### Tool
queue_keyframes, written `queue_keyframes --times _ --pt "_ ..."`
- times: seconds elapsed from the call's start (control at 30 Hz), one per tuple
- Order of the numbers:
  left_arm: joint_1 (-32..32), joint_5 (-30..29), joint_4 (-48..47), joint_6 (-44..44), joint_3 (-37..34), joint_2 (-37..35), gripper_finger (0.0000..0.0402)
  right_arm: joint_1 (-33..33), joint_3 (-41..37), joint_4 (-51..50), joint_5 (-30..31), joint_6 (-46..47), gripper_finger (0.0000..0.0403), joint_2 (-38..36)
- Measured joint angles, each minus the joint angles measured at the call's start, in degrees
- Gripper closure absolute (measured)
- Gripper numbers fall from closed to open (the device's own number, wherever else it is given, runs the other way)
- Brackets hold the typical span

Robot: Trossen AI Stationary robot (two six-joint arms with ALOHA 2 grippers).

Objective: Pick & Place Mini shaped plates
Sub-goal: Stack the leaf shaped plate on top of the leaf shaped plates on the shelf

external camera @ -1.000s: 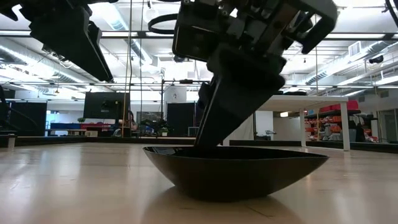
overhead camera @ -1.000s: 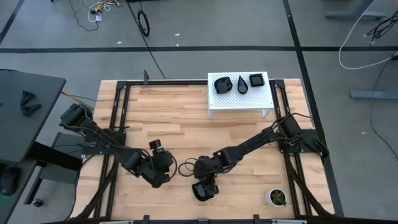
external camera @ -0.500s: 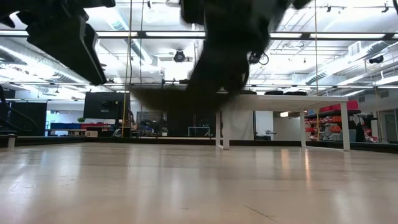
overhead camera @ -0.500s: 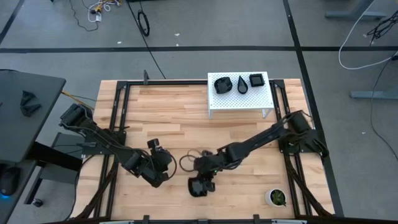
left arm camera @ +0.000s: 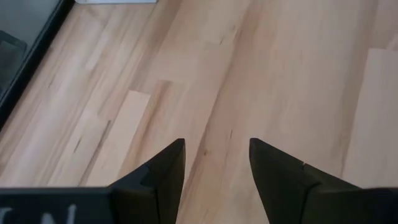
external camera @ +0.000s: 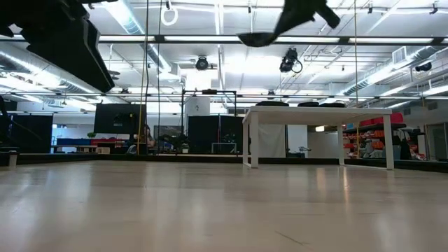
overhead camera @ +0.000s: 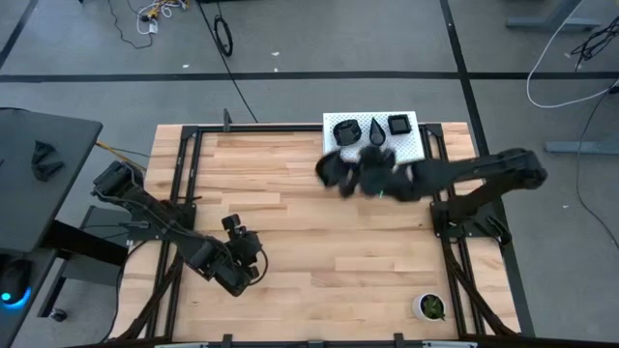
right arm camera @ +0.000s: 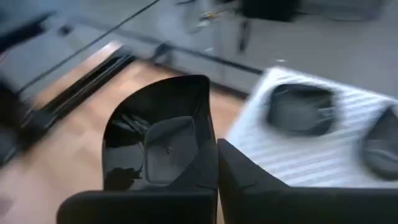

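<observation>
While the high view blurs the right arm into a dark smear near the top centre of the frame, the right wrist view makes plain what it carries: the right gripper (right arm camera: 214, 180) is closed on the rim of a glossy black squarish plate (right arm camera: 161, 140), one finger (right arm camera: 249, 180) outside the rim. From above, that carried plate (overhead camera: 331, 167) sits at the left end of the smear, just off the front left corner of the white stand (overhead camera: 340, 162). On the stand's top lie three more black plates, a rounded one (overhead camera: 345, 131), a teardrop one (overhead camera: 377, 132) and a square one (overhead camera: 398, 125). The low view shows only what the others cannot: the carried plate (external camera: 260, 38) high in the upper centre, well clear of the wooden table (external camera: 224, 210), with the stand (external camera: 316, 133) standing behind at centre right.

The left gripper (left arm camera: 216, 165) waits low over bare boards at lower left in the high view (overhead camera: 242, 263), its fingers set narrowly apart and holding nothing. A small white cup (overhead camera: 428, 306) stands at lower right. I can read no writing anywhere.
</observation>
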Motion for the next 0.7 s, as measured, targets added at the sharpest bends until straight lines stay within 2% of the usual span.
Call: queue_keyframes --times 0.17,0.3,0.47,0.7 --pt "-0.6 -1.0 0.0 0.0 0.0 0.0 0.0216 -14.1 -7.8 4.1 -2.7 2.7 0.0403 -6.3" --pt "-0.8 -1.0 0.2 -0.1 0.0 0.0 0.0216 -21.9 -15.8 14.2 -6.0 5.7 0.0403 -8.3" --pt "-0.8 -1.0 0.4 -0.3 0.0 0.0 0.0216 -27.3 -23.1 29.0 -12.2 7.2 0.0403 -8.2" --pt "-0.8 -1.0 0.4 -0.5 0.0 0.0 0.0216 -30.5 -28.0 32.4 -14.3 11.1 0.0403 -8.1"
